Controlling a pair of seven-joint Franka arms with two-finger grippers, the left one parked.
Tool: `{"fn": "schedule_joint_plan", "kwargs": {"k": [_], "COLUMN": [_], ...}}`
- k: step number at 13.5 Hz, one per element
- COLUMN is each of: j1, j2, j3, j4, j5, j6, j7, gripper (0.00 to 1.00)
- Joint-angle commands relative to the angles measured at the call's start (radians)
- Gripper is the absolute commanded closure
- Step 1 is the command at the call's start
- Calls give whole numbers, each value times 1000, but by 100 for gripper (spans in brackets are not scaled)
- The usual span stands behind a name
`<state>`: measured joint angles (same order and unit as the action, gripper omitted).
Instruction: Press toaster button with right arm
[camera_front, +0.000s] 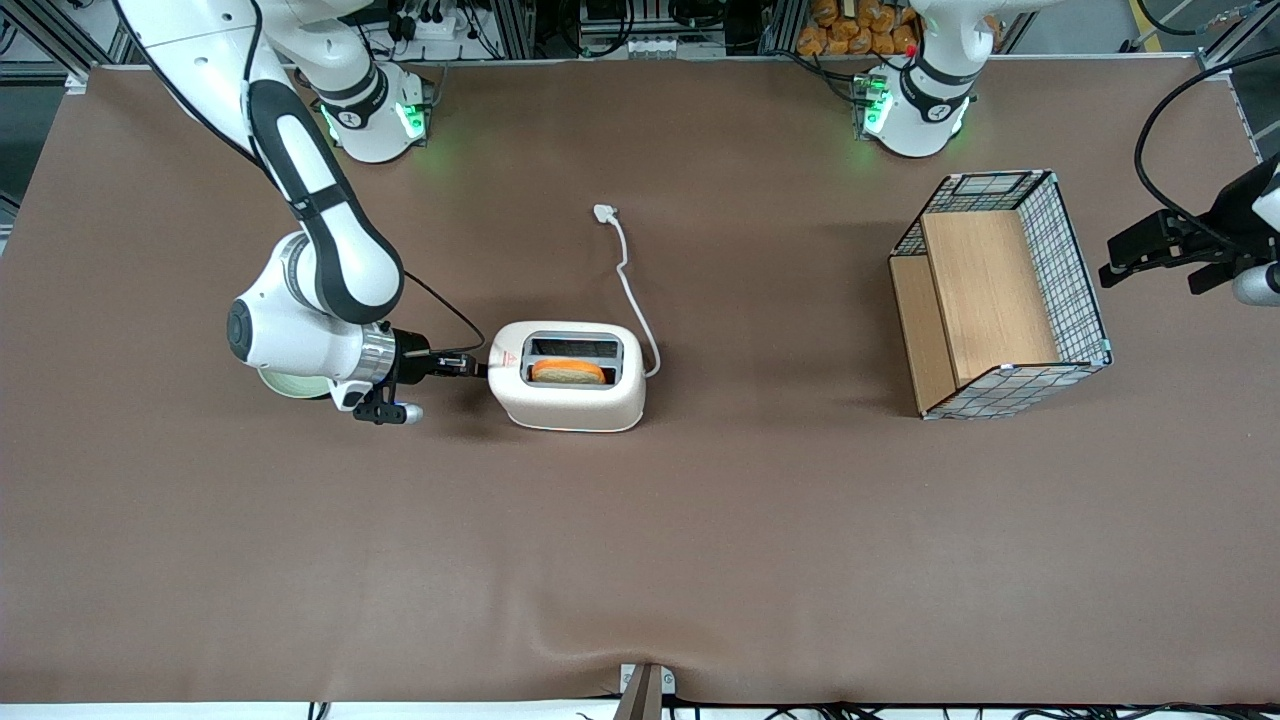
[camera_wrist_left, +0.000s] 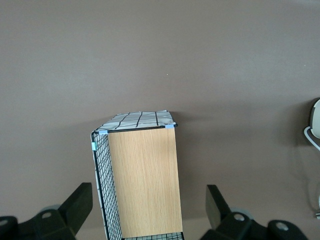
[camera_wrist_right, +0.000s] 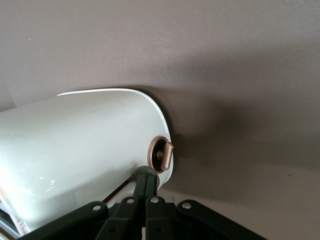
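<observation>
The cream-white toaster (camera_front: 575, 395) stands mid-table with an orange-brown slice of toast (camera_front: 568, 372) in its slot and a red triangle (camera_front: 508, 360) on top. My right arm (camera_front: 320, 250) reaches in low from the working arm's end. Its gripper (camera_front: 478, 368) is shut, with the tips against the toaster's short end by the triangle. In the right wrist view the shut gripper (camera_wrist_right: 146, 178) meets the toaster (camera_wrist_right: 75, 150) at the small round grey toaster button (camera_wrist_right: 146, 170). A copper-ringed dial (camera_wrist_right: 161, 154) sits just beside the button.
The white cord (camera_front: 632, 290) runs from the toaster to a plug (camera_front: 605, 211) farther from the front camera. A wire basket with wooden panels (camera_front: 1000, 295) stands toward the parked arm's end, also in the left wrist view (camera_wrist_left: 142, 180). A pale green round object (camera_front: 290, 385) lies under my wrist.
</observation>
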<state>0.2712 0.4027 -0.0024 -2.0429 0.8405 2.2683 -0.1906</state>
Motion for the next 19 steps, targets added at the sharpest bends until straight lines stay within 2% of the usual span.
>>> {"fn": "schedule_joint_plan", "kwargs": {"k": [1,8,11,14,17,19], "j1": [10,-1,-17,-55,-102,-122], "j2": [33,22,21,19,19,21], "j3": [-2,-4,-10,-10,-28,-36], "j4": [-25,-5,44,58,131,196], "j5": [26,26,20,-3,-56,-174], "j6": [50,14,-93,-122,-228,-291], "j7": [-75,-61,-26,-30,-23,-17], "gripper": [100,100,100,100,100,100]}}
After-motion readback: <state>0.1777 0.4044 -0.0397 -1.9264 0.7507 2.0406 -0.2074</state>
